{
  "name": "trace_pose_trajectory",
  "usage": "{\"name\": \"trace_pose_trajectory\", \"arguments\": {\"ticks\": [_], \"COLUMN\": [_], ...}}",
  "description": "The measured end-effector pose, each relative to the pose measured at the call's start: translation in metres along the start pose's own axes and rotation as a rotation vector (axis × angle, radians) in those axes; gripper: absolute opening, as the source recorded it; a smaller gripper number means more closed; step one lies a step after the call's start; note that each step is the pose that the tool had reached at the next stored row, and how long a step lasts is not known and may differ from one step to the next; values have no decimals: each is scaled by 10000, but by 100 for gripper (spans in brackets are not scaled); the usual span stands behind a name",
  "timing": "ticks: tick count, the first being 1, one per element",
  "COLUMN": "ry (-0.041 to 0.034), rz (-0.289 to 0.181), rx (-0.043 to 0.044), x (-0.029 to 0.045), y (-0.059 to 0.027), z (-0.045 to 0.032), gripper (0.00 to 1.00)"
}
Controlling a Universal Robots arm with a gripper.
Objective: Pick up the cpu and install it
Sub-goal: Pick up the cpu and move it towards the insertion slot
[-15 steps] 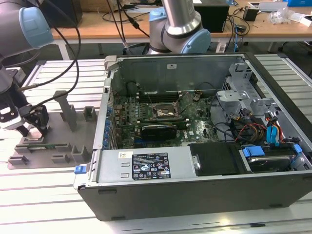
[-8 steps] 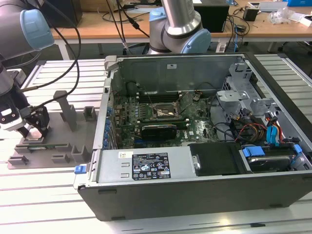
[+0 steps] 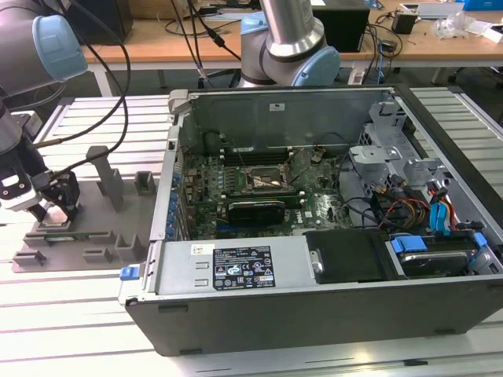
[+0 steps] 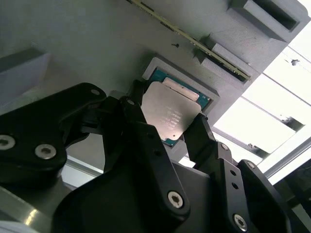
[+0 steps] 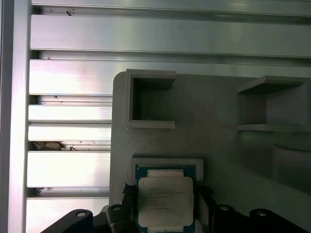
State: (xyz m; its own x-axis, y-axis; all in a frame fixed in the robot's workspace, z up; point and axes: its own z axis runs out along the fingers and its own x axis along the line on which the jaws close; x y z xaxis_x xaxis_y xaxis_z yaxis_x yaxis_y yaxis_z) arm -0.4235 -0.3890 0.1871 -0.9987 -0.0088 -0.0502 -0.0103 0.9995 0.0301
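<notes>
- On the desk [image 3: 78, 314], toward its edge at the exterior view's left: grey tray [image 3: 86, 226], with the hand [image 3: 55, 206] lowered onto it.
- Item, the cpu [image 4: 170, 114]: flat square chip, silver top up, lying level in a shallow square pocket of the tray, with a green border showing round the metal in both wrist views.
- Hand, state: narrowed to the chip's width, with its fingers [image 4: 204, 138] set against two opposite edges of the cpu. By appearance it grips the chip, which is not lifted from the pocket.
- Key relation: the cpu lies directly between the fingertips. Being square, it has no long axis.
- Open computer case [image 3: 314, 298]: right beside the tray, across the desk toward the exterior view's right. The black socket frame [image 3: 263, 182] sits on the board inside.
</notes>
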Motion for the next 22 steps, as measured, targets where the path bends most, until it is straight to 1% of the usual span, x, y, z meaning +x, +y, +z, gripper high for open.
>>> {"name": "trace_pose_trajectory", "arguments": {"ticks": [3, 4, 13, 15, 18, 22], "ry": [1, 1, -6, 0, 0, 0], "rz": [0, 0, 0, 1, 0, 0], "rx": [1, 1, -4, 0, 0, 0], "x": [0, 0, -1, -3, -12, -21], "y": [0, 0, 1, 2, 4, 7], "z": [1, 1, -5, -33, -101, -173], "gripper": [59, 55, 55, 55, 55, 55]}}
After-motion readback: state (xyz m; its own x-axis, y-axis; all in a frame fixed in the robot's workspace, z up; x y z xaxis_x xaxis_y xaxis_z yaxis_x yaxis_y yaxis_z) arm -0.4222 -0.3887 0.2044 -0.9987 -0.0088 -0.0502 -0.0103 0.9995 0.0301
